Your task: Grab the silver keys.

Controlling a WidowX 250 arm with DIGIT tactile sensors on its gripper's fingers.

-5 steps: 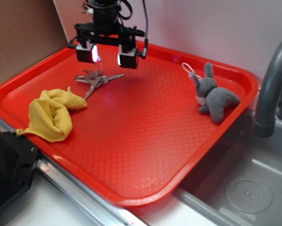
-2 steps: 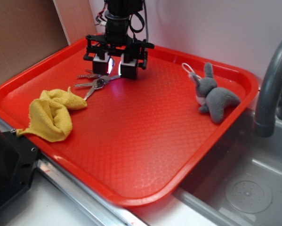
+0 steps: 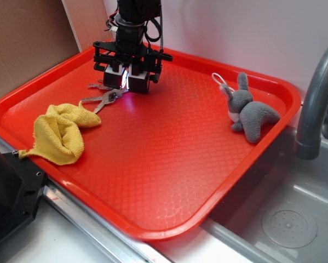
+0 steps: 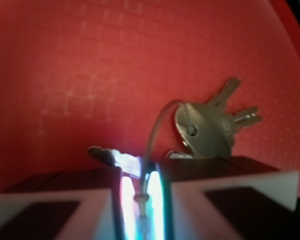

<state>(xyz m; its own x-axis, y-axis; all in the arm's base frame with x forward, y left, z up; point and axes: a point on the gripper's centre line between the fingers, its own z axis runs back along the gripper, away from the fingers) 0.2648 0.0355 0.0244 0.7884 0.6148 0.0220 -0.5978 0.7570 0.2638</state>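
The pincer (image 3: 128, 83) pinches the silver keys (image 4: 206, 127) by their wire ring, partly hiding them.

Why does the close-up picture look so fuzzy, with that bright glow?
Wrist view: the end effector sits too near the lens, so its fingers blur; a white-blue glow fills their narrow gap around the wire ring. Exterior view: sharp, same glow by the keys.

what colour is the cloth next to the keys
Yellow. The cloth shows best in the exterior view, crumpled on the red tray beside the silver keys.
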